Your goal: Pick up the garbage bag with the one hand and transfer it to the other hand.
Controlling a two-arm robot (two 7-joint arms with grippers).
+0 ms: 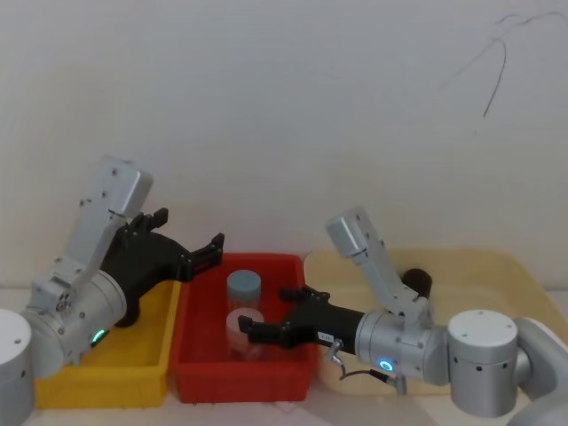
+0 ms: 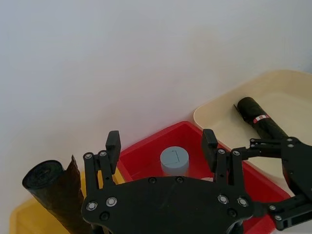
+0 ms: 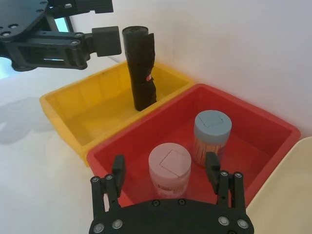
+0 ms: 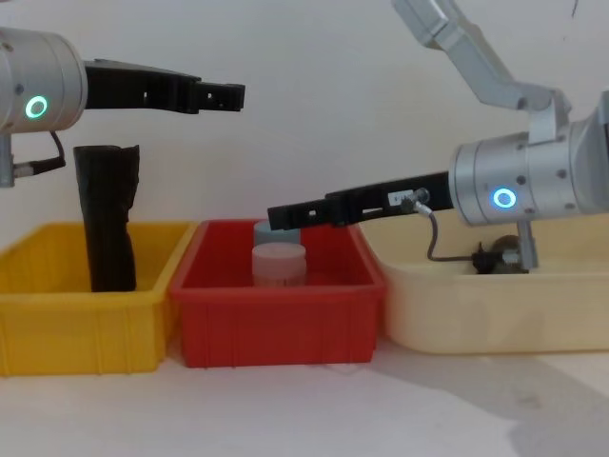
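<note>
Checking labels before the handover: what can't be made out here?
Labelled roll, cream tray: head view, right arm covers most; chest view, tray wall hides most.
Its label text: left wrist view, too small.
Tall roll in yellow bin: chest view, bin wall hides its base.

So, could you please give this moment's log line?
left gripper: open, raised over yellow bin | right gripper: open, over red bin | garbage bag: upright in yellow bin, unheld

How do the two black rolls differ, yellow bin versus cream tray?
The yellow-bin roll stands upright with a loose outer flap; the cream-tray roll lies on its side, looking tighter wound. The cream-tray roll has a red-and-white label band; the yellow-bin roll shows just a small red spot. Both are black plastic; the open left gripper and right gripper hold neither.
</note>
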